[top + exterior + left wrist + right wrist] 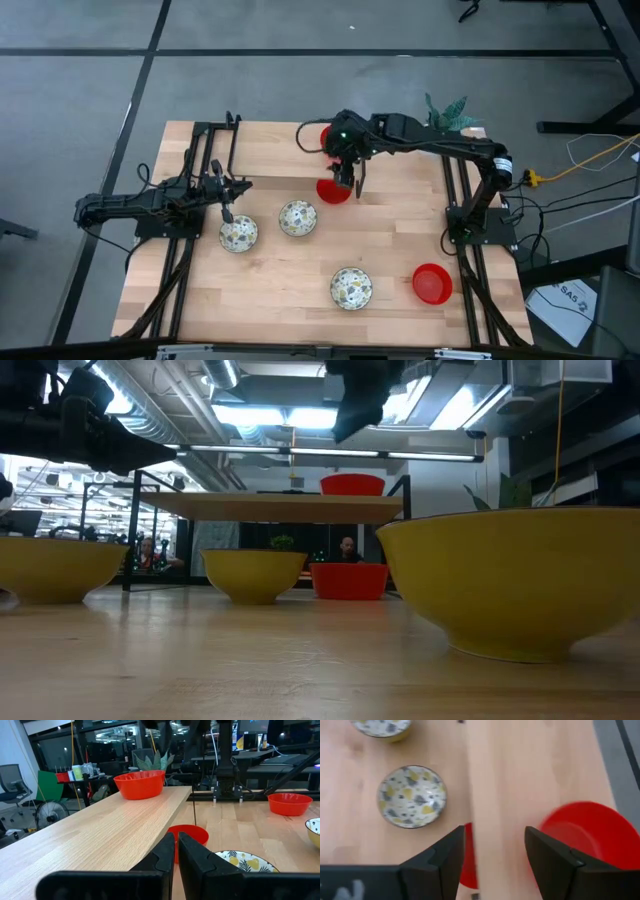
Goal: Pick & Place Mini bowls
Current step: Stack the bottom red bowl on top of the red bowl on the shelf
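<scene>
One red mini bowl (585, 837) stands upright on a raised wooden shelf (120, 830), also seen as the red bowl (322, 136). My right gripper (495, 855) hovers open above the shelf beside it, with only bare shelf between its fingers. A second red bowl (333, 190) sits on the table at the shelf's near edge. A third (432, 283) stands at the near right. Three patterned bowls (238, 234), (298, 218), (351, 288) rest on the table. My left gripper (176, 855) waits shut at the table's left, near the leftmost patterned bowl.
A potted green plant (450, 112) stands at the far right by the right arm. The shelf spans the table's far part, held up on dark frame posts (193, 805). Bare wood lies along the table's near left and between the patterned bowls.
</scene>
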Robot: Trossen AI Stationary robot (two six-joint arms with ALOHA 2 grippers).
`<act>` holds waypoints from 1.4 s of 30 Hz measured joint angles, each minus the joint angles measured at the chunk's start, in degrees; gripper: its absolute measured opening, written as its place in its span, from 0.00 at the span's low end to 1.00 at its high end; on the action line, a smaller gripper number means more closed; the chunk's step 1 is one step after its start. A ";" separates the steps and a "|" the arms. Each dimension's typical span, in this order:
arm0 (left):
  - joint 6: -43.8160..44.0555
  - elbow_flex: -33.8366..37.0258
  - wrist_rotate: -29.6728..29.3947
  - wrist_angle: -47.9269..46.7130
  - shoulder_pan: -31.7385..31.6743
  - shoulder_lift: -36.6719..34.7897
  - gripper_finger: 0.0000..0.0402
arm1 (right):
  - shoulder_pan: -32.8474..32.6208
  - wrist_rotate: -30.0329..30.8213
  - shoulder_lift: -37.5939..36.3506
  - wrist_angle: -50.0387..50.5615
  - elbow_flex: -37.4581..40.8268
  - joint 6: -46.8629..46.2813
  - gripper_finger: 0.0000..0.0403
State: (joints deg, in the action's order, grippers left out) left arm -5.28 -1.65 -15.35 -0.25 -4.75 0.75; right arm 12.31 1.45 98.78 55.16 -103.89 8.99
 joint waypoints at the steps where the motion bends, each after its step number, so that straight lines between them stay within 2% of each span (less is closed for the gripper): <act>1: 0.00 0.00 0.00 0.00 0.00 0.00 0.04 | -0.82 -0.02 0.00 0.16 -0.37 0.00 0.51; 13: 0.00 0.02 0.00 0.00 0.00 0.00 0.05 | -10.45 -0.04 -0.02 0.45 -1.34 0.02 0.51; 29: 0.00 0.00 0.00 0.01 0.00 -0.01 0.04 | -19.44 -0.20 -0.04 4.78 -0.89 -2.02 0.51; 36: 0.00 0.00 0.00 0.02 0.00 -0.02 0.05 | -23.27 -0.20 -0.04 4.71 -0.86 -8.46 0.51; 42: 0.00 0.02 -0.02 0.02 0.00 0.00 0.04 | -26.09 -0.09 -0.04 4.11 -0.82 -21.23 0.51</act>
State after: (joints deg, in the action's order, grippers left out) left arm -5.28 -1.63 -15.37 -0.23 -4.75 0.75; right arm -13.78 1.36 98.74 59.28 -104.71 -12.24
